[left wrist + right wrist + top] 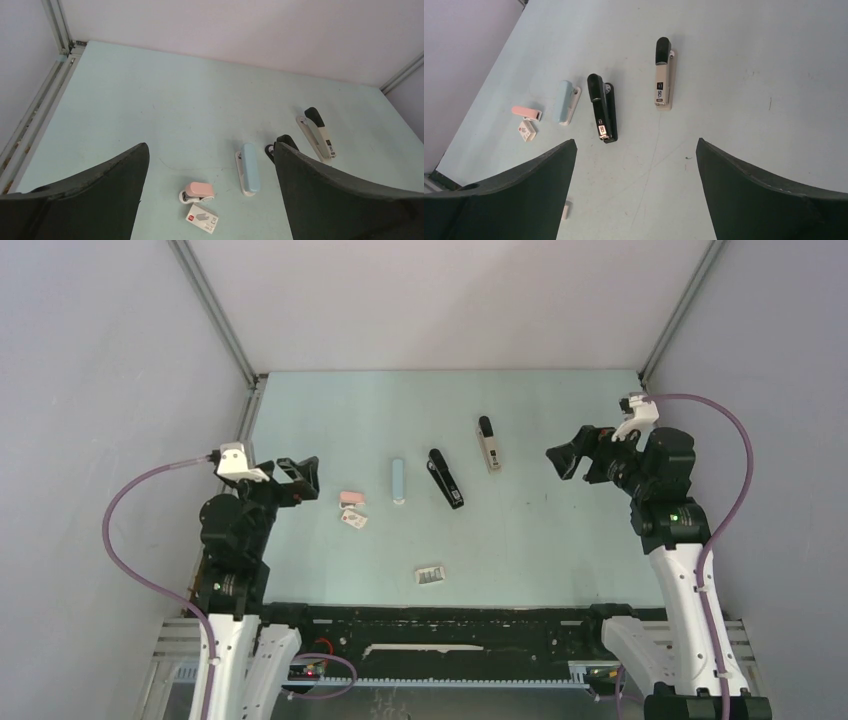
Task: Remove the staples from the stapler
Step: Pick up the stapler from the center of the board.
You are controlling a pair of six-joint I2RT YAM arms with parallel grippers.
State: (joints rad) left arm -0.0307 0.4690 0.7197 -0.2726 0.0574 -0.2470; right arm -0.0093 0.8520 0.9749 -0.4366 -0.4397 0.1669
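Starting at the near edge, both arms hover above the table [560,540] with nothing in hand. The left gripper [308,480] and the right gripper [558,462] have their jaws spread as wide as they go, and both wrist views show nothing held between the fingers. Each gripper sits out to its own side, tilted in toward the middle. This looks like a ready stance, leaving the row of staplers clear to see and reach.

Nearest the arm bases lies a small pale box [430,575], well apart from everything else. It is probably a staple box, but I cannot tell what it holds or whether it is open.

Farther in on the left, a small white packet [202,218] with a printed face lies closed, just beside the pink stapler [198,192]. Next along is the blue stapler [248,169], then the black stapler [602,107]. The beige stapler [662,75] lies farthest back and to the right.

All four staplers lie flat and shut, roughly side by side with gaps between them, so any of them can be pinched without bumping the next. No staples show anywhere on the table. I judge they are inside a closed magazine, so the unloading has not begun. Nothing shows which stapler is meant.
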